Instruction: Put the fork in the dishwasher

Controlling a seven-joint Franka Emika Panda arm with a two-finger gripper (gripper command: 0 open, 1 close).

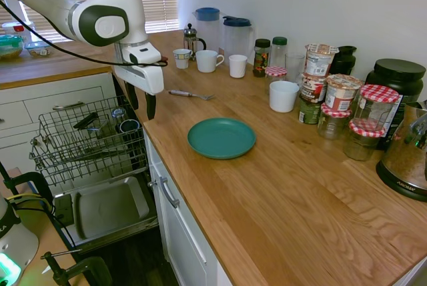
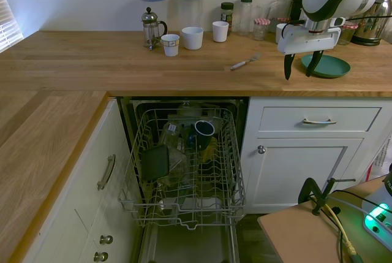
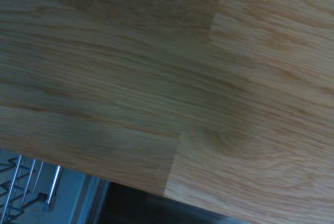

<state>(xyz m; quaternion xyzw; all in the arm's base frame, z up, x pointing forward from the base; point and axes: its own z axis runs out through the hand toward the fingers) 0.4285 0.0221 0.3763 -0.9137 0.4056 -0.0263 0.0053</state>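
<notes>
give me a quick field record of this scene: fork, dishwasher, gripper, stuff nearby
fork: lying flat on the wooden counter, not held
dishwasher: door down, rack pulled out, dark cups and utensils inside
gripper: empty, fingers open, pointing down over the counter edge, short of the fork
teal plate: on the counter, apart from the fork
white mugs: by the wall behind the fork
task state: fork not yet picked up
</notes>
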